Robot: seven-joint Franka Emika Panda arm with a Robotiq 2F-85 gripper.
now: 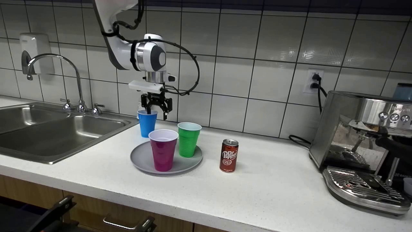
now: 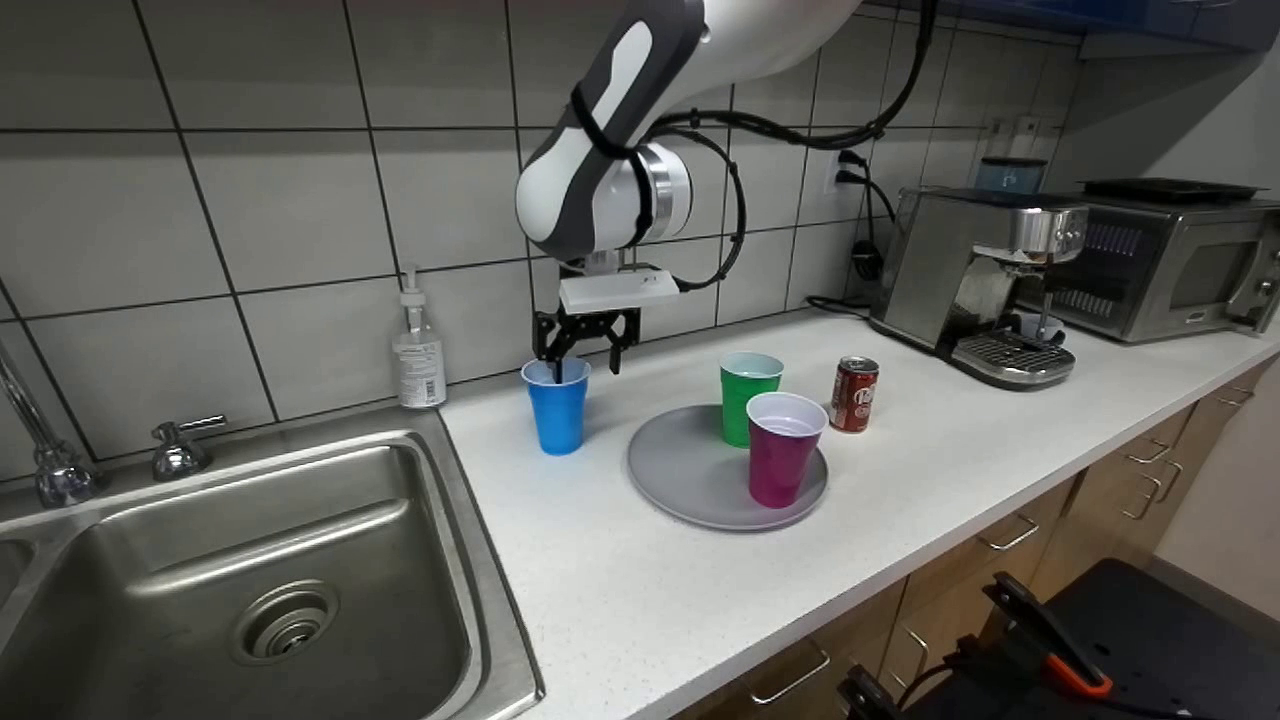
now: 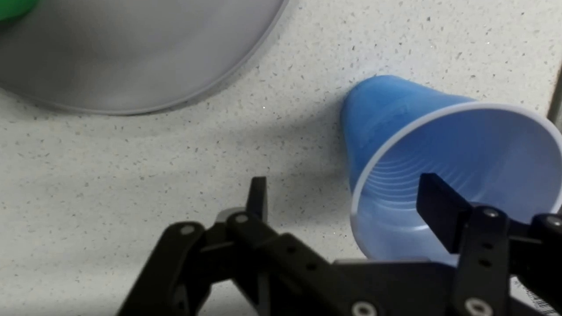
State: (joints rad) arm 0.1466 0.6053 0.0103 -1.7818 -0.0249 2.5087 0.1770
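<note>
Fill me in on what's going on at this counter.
A robot arm has its open gripper at the blue cup, straddling the cup's wall: one finger dips into the mouth, the other hangs outside. Nothing is gripped; the cup stands upright on the counter near the sink. A purple cup and a green cup stand on a gray plate, and a Dr Pepper can stands upright off to the side of it.
</note>
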